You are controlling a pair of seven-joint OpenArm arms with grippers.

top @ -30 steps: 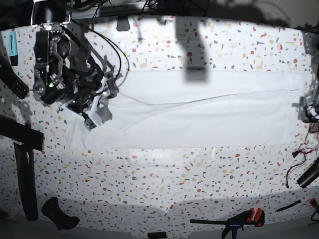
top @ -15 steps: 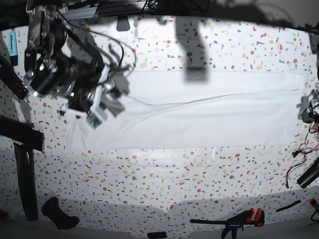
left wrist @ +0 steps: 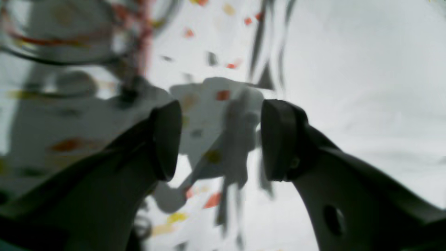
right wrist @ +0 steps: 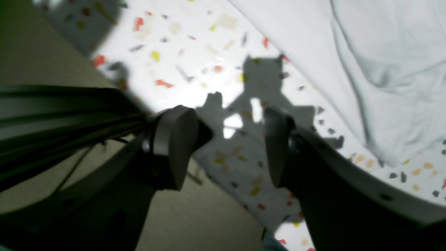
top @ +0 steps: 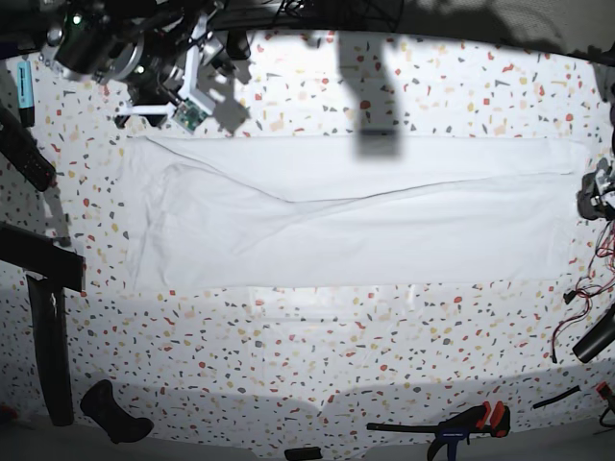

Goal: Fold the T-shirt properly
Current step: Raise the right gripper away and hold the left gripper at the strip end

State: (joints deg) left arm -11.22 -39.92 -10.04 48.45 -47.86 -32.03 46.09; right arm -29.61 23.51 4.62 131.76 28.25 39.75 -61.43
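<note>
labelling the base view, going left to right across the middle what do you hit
Black bar → T-shirt → left gripper at the right edge.

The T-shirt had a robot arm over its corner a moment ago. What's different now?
The right gripper lifted off the T-shirt and pulled back toward the table's far corner, on the base view's left. Its jaws stand open with nothing between them, so the shirt's end that it hid now lies uncovered and flat. The left gripper remains at the other end, jaws open. The shirt remains a long folded strip.
</note>
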